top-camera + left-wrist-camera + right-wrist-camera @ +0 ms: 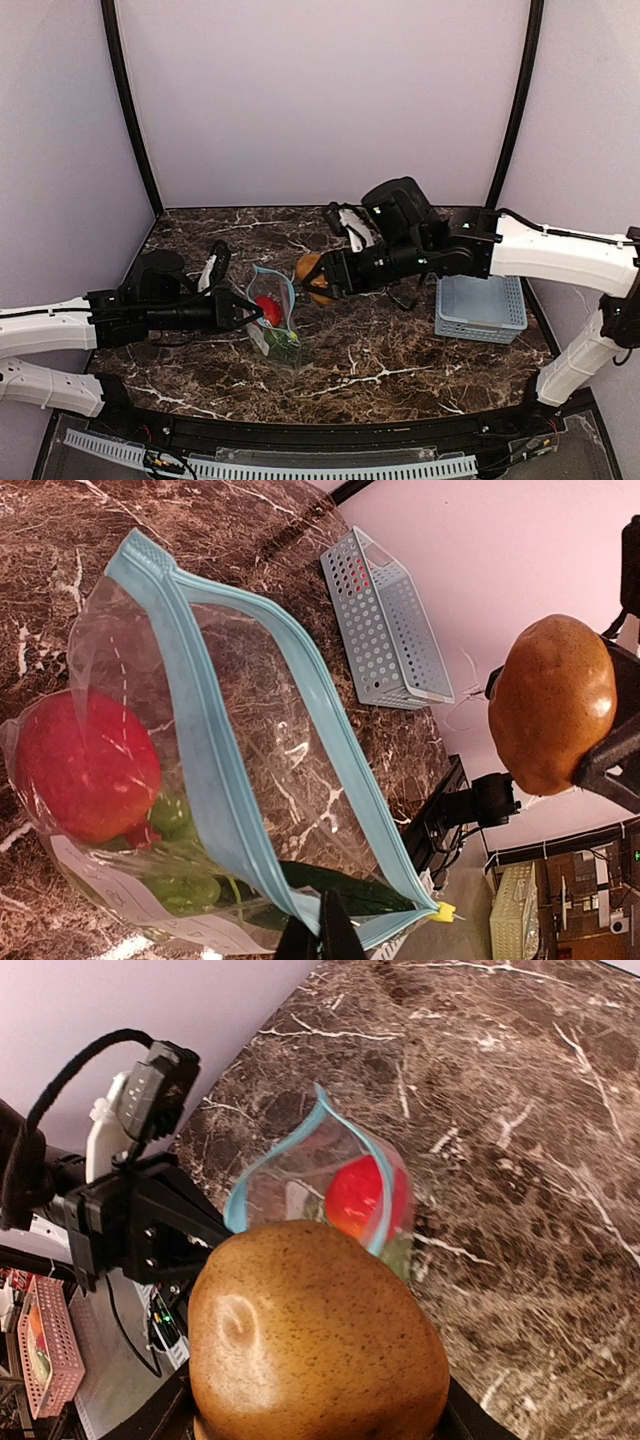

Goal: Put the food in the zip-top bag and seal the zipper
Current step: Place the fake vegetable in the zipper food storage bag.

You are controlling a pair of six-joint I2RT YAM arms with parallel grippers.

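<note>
The oval fruit [315,1335] in the right gripper [318,280] is brown-orange with dark speckles. Ahead of the left gripper [320,940], the clear zip-top bag [110,650] has a teal-blue zipper [205,740] and holds a red fruit [85,765] and green grapes [185,890]. Beneath both, the table [400,370] is dark brown veined white.

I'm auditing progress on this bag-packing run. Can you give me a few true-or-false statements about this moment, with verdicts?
1. The right gripper holds the brown-orange oval toy fruit. True.
2. The clear crinkly zip-top bag is empty. False: a round red fruit and a green grape bunch lie inside.
3. The left gripper pinches the bag's teal-blue zipper strip. True.
4. The zipper is sealed. False: the mouth gapes open.
</note>
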